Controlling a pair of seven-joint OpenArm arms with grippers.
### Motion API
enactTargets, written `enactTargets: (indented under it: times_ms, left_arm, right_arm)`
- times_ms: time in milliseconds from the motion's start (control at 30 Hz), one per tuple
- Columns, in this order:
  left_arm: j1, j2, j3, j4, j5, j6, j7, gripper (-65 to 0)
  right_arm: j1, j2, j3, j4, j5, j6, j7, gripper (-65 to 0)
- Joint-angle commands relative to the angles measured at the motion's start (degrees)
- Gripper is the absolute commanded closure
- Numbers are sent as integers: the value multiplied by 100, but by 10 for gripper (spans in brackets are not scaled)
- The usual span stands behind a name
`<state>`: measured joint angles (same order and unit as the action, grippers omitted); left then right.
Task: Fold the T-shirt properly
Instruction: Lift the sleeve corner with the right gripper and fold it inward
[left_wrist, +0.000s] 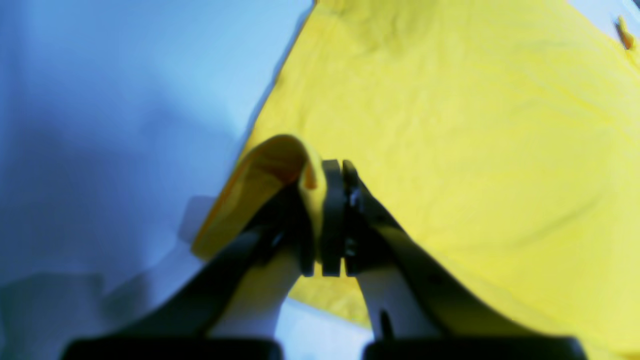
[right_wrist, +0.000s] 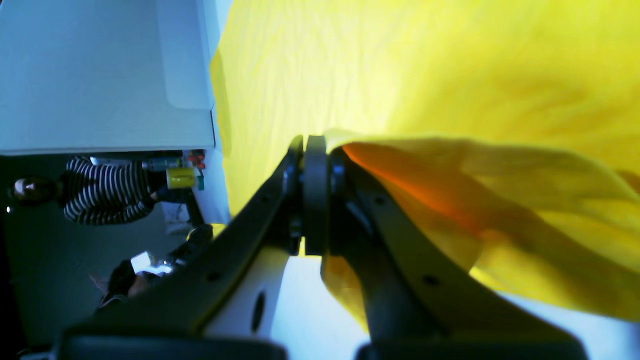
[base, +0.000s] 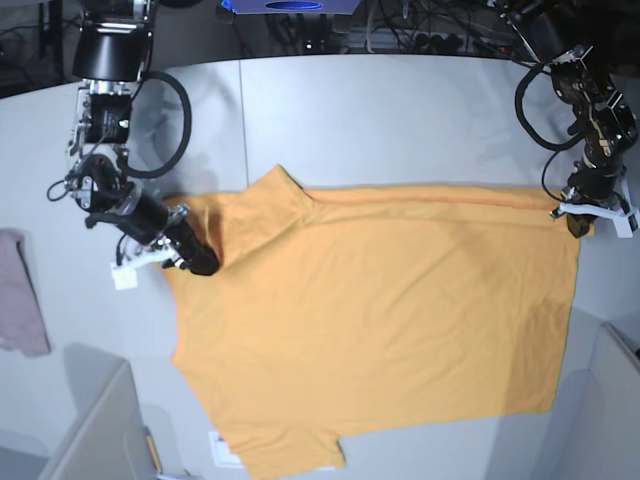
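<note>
Both claws are seen pressed together on cloth: the left gripper (left_wrist: 334, 220) is clamped on a curled-up edge of the T-shirt (base: 380, 330), and the right gripper (right_wrist: 315, 200) is pinched on a bunched fold of the same shirt. The T-shirt is spread flat across the grey table (base: 400, 120), its far corners held at either side. A pinkish cloth (base: 20, 290) lies well apart from the T-shirt, beyond the right gripper.

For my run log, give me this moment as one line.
stage: fold in progress | left gripper: shut on T-shirt hem corner | right gripper: shut on shoulder edge | shirt: spread across table
</note>
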<state>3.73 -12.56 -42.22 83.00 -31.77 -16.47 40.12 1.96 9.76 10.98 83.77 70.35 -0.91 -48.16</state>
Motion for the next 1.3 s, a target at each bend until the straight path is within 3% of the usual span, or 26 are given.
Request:
enactTargets:
  times_ms: [0, 433, 533, 867, 1133, 1267]
  left_arm:
    - [-96, -103, -11, 29, -71, -37, -122, 0]
    - [-377, -111, -29, -164, -63, -19, -122, 0]
    - [-491, -111, -11, -243, 166, 139, -122, 0]
    - [-861, -111, -11, -436, 474, 148, -113, 0]
    - [-1195, -270, 6, -797, 474, 157, -113, 0]
    - [-1344, -375, 340, -1043, 474, 157, -122, 0]
  right_arm:
    - [187, 48, 14, 15, 135, 69, 38, 0]
    - [1022, 57, -461, -1076, 117, 69, 91, 0]
    - [1189, 57, -461, -1295, 108, 69, 91, 0]
    - [1567, 66, -470, -1709, 108, 69, 240, 0]
    - [1655, 57, -470, -1726, 108, 78, 372, 0]
    - [1787, 57, -470, -1823, 108, 78, 372, 0]
